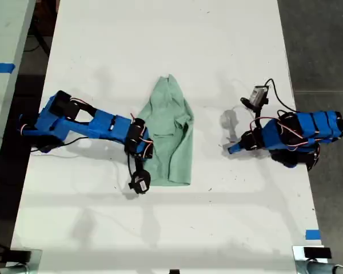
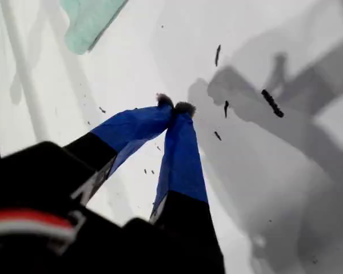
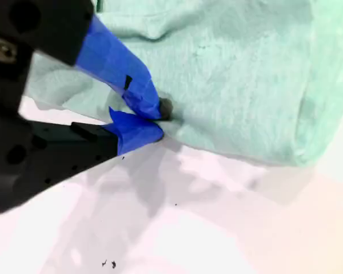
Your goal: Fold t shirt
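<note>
Mint t shirt (image 3: 240, 74) edge pinched by second hand (image 3: 154, 117), first hand (image 2: 174, 107) empty

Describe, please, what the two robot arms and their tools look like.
Both arms are built of bright blue plastic segments with black motor blocks and loose red, white and black wires. My first tool and my second tool each have two black fingers wrapped in blue tape at the ends. A small camera module on a black cable hangs by one wrist; the other camera looks grey-white.
</note>
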You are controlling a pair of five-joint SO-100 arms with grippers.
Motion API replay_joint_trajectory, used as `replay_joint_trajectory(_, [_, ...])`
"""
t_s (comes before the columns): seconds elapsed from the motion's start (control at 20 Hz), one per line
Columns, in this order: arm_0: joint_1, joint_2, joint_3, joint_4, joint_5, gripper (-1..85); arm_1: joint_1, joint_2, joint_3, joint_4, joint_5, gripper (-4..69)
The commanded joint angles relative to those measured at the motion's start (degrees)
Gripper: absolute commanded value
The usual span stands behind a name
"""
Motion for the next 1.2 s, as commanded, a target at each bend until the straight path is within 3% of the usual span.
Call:
replay_joint_trajectory(0.0, [-0.1,1.4,-2.7,-0.3,-0.1,-0.1,-3.7,-4.0,-0.7,1.0,5.7,0.7])
replay_joint_trajectory(0.15, [-0.5,0.8,-2.7,-0.2,-0.1,-0.1,-5.4,-37.0,-20.1,-4.0,7.1,2.5])
replay_joint_trajectory(0.25, [-0.7,0.8,-2.7,-0.4,0.0,-0.1,-6.9,-65.7,-42.4,-3.0,6.7,5.2])
replay_joint_trajectory(0.5, [-0.2,1.0,-2.7,0.3,-0.4,-0.1,-10.7,-97.4,-80.9,9.1,13.5,17.5])
replay_joint_trajectory(0.6, [-0.2,0.9,-2.7,0.3,-0.4,-0.1,-11.0,-109.7,-97.6,19.0,14.6,18.1])
replay_joint_trajectory(0.65, [-0.2,0.9,-2.7,0.3,-0.4,-0.1,-10.7,-114.4,-103.0,20.5,14.2,18.4])
replay_joint_trajectory(1.15, [0.2,1.2,-2.8,-0.1,-0.4,-0.1,-6.7,-124.9,-104.9,6.9,10.5,18.5])
